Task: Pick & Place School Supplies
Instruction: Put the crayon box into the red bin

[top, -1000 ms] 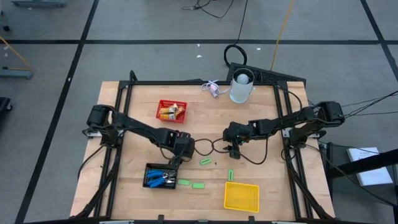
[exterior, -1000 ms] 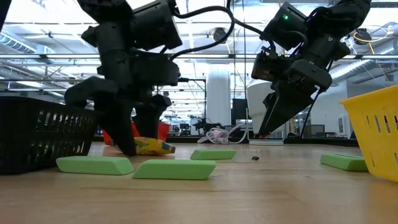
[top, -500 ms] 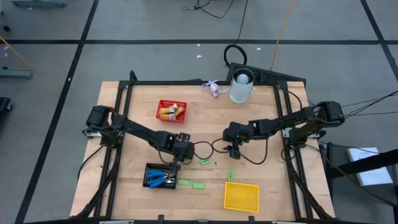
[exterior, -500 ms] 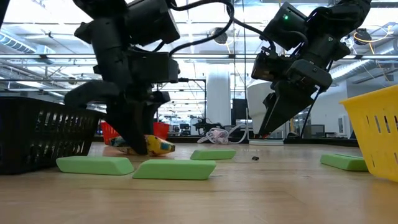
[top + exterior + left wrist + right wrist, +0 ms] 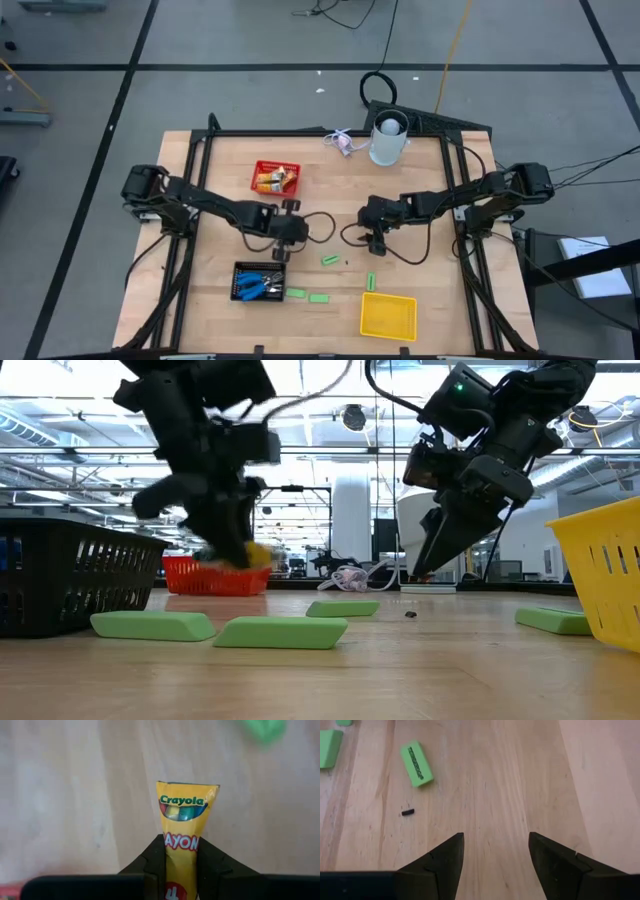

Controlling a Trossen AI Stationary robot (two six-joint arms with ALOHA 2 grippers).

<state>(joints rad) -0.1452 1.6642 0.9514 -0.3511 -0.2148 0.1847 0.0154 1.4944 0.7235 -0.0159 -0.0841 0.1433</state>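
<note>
My left gripper point(image 5: 282, 243) is shut on a yellow crayon box point(image 5: 182, 815) and holds it above the table's middle, between the red basket point(image 5: 275, 178) and the black basket point(image 5: 258, 283). In the low view the box point(image 5: 256, 553) shows in front of the red basket point(image 5: 215, 577). My right gripper point(image 5: 373, 241) hangs open over bare wood right of centre, touching nothing. Several green bars lie flat on the table, among them one point(image 5: 330, 259) between the grippers and one point(image 5: 416, 763) ahead of the right fingers. Blue-handled pliers point(image 5: 262, 287) lie in the black basket. My left gripper pinches the crayon box between its two fingers, one on each narrow side point(image 5: 181, 844) of its near half. The fingers point down and lie along the box. The box's other end point(image 5: 186, 790) sticks out past the fingertips, and the box is lifted clear of the table.
A yellow basket point(image 5: 388, 315) stands at the near edge, right of centre. A white cup point(image 5: 389, 140) stands at the far edge. Two more green bars point(image 5: 307, 295) lie beside the black basket and one point(image 5: 370, 281) just beyond the yellow basket. A small dark bit point(image 5: 408, 812) lies on the wood.
My left gripper has shut on the crayon box, which lay on the table, and has risen with it, shifting a little toward the far edge. The box now hangs clear of the wood. My right gripper has kept still.
</note>
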